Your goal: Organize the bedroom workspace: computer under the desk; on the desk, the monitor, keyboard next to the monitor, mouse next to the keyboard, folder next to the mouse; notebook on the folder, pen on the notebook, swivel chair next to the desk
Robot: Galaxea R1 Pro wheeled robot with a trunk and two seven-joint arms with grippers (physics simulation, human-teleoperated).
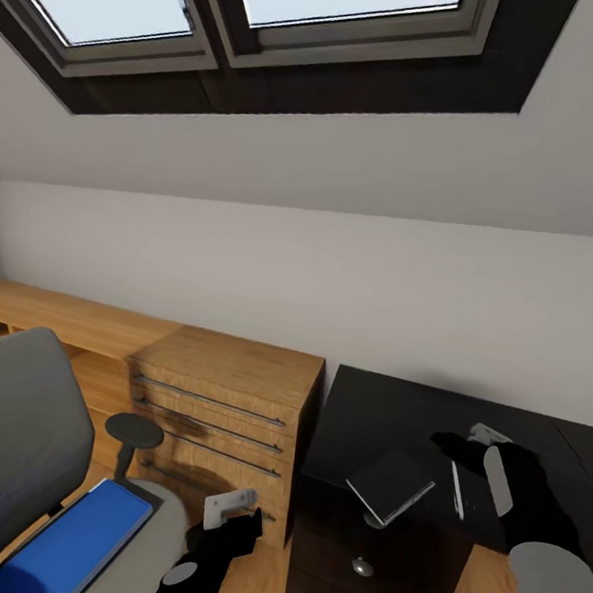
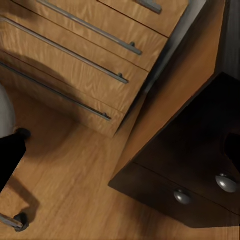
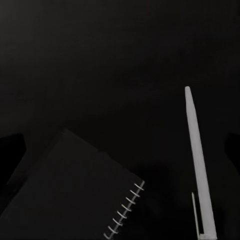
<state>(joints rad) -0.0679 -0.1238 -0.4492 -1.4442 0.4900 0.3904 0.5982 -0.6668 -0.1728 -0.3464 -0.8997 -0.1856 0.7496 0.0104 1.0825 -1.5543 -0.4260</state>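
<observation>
The blue folder (image 1: pixel 69 542) lies flat on the seat of the swivel chair (image 1: pixel 5 450), whose grey back rises beside it and whose black armrest (image 1: pixel 132 432) stands between the folder and the wooden drawer chest (image 1: pixel 223 398). The chest stands against the pale wall, just beside the black table (image 1: pixel 385 414), with a light wooden low shelving (image 1: pixel 50 314) running off from its other side.

On the glossy table top lies the dark grey notebook (image 1: pixel 392 485), tilted, one corner reaching past the table's front edge above the black drawer unit (image 1: pixel 371 558) with its silver knobs. The white pen (image 1: pixel 457 490) lies just beside the notebook, apart from it; in the right wrist view the pen (image 3: pixel 199 165) and the notebook's spiral-bound edge (image 3: pixel 75 195) rest on the dark surface with a gap between them.

The right pincer (image 1: pixel 482 439) hovers over the table just beyond the pen, holding nothing; how far its jaws are parted I cannot tell. The left pincer (image 1: pixel 231 505) hangs low between the chair and the chest, gripping nothing, its opening likewise unclear. The left wrist view looks down at the chest's drawers (image 2: pixel 75 55), the wood floor (image 2: pixel 70 190) and the black drawer unit (image 2: pixel 185 170).
</observation>
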